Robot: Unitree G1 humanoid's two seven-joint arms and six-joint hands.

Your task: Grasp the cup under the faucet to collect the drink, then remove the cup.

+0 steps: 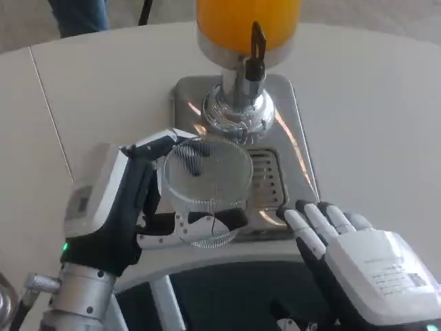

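Your left hand [131, 207] holds the cup [205, 189]. Its fingers wrap around the cup's side, one dark fingertip up near the rim and others lower down by the bottom. The cup is clear with thin lines on its wall, and it stands upright. You cannot tell if there is any drink in it.

The cup is held above the shiny metal tray [289, 138] of the drink machine [238, 110], just in front of the faucet. The faucet's round silver end is right behind the cup's rim. A black lever [258, 43] sticks up above the faucet. Behind it is the tank [248, 21], full of orange drink.

Next to the cup, on the right, you see the slotted drain grate [265, 179] in the tray.

Your right hand [351, 255] holds nothing. Its fingers are straight and a bit apart, and the tips hang in the air above the table, near the cup but not touching it.

The machine stands on a white tabletop [372, 96].
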